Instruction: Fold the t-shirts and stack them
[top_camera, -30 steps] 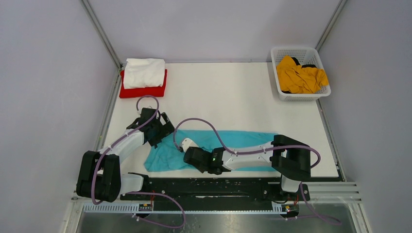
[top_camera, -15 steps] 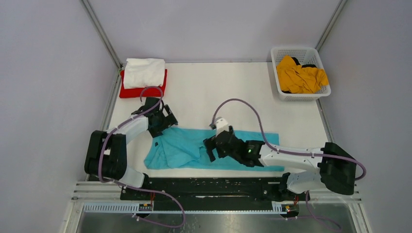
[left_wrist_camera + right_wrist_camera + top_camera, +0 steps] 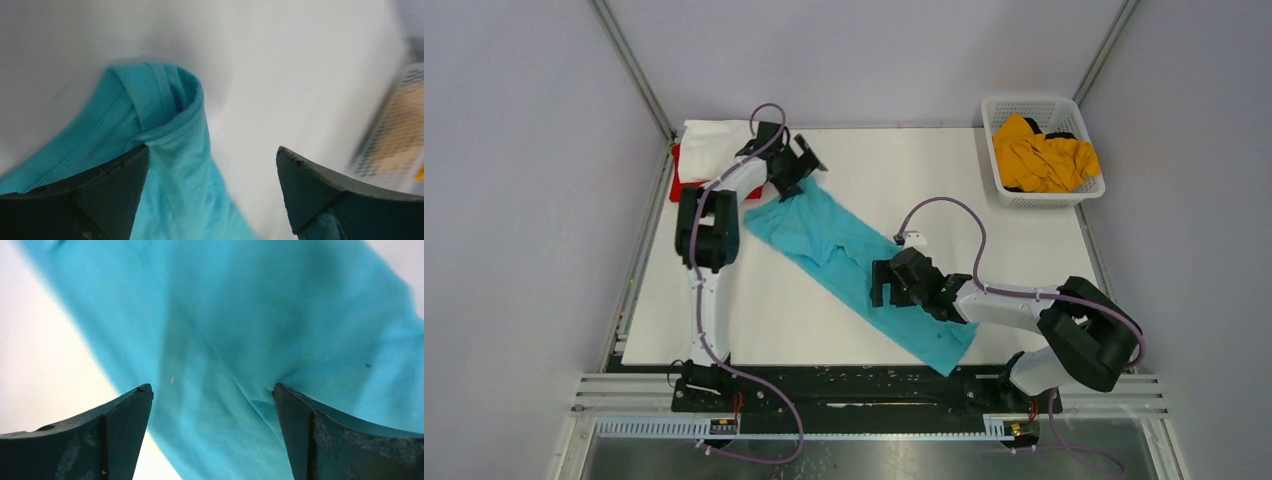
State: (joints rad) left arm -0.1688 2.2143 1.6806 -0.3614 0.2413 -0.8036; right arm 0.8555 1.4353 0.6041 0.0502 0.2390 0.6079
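Turquoise t-shirt (image 3: pixel 844 250) is being swung diagonally across the tabletop (image 3: pixel 984 200), unlike a second ago.
Left fingers (image 3: pixel 100 195) are being held apart over its far end beside the white-and-red stack (image 3: pixel 714 150), right fingers (image 3: pixel 100 440) apart over its middle; nothing is being clamped. Bunching is being risked if cloth is snagged by a dragging fingertip.

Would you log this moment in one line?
turquoise t-shirt: diagonal on table | left fingers: open, far end | right fingers: open, over it

Spread t-shirt (image 3: pixel 844 250) lay diagonally across desk (image 3: pixel 944 180), far-left to near-right. Folded t-shirts (image 3: pixel 709 148) stacked far left. Basket (image 3: pixel 1024 103) far right, crumpled t-shirt (image 3: pixel 1039 160) inside.
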